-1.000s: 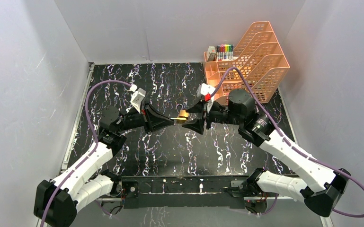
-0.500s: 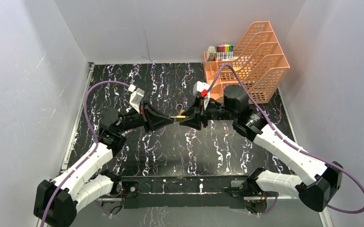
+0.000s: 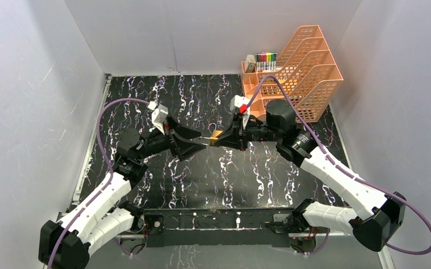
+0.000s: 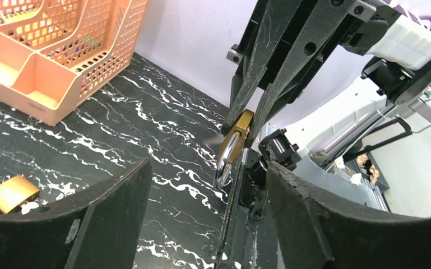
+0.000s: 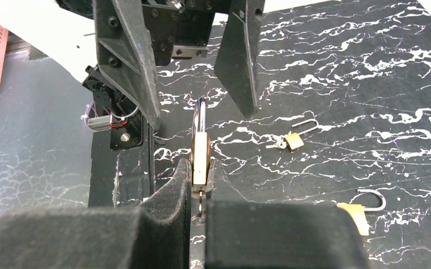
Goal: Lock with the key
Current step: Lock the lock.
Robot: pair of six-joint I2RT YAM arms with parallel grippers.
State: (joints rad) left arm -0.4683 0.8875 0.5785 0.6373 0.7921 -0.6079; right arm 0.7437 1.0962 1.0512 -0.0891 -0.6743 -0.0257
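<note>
A brass padlock [image 3: 216, 136] hangs in the air over the middle of the table. My right gripper [image 5: 200, 175] is shut on its brass body [image 5: 200, 157]. The steel shackle [image 5: 200, 115] points away toward the left arm. A thin key [image 5: 200, 202] sticks out of the body's near end, between the right pads. My left gripper [image 4: 207, 168] is open, its two fingers standing either side of the shackle [image 4: 227, 159] without touching it. From above, the left gripper [image 3: 198, 142] faces the right gripper [image 3: 225, 137] tip to tip.
Two more brass padlocks lie on the black marbled table: one with a key [image 5: 293, 140], one with its shackle open [image 5: 358, 216]. An orange desk organiser [image 3: 297, 67] stands at the back right.
The right gripper has closed on the padlock's body. The left gripper, shut on the shackle before, has opened and let it go. The right arm shifted slightly left.
</note>
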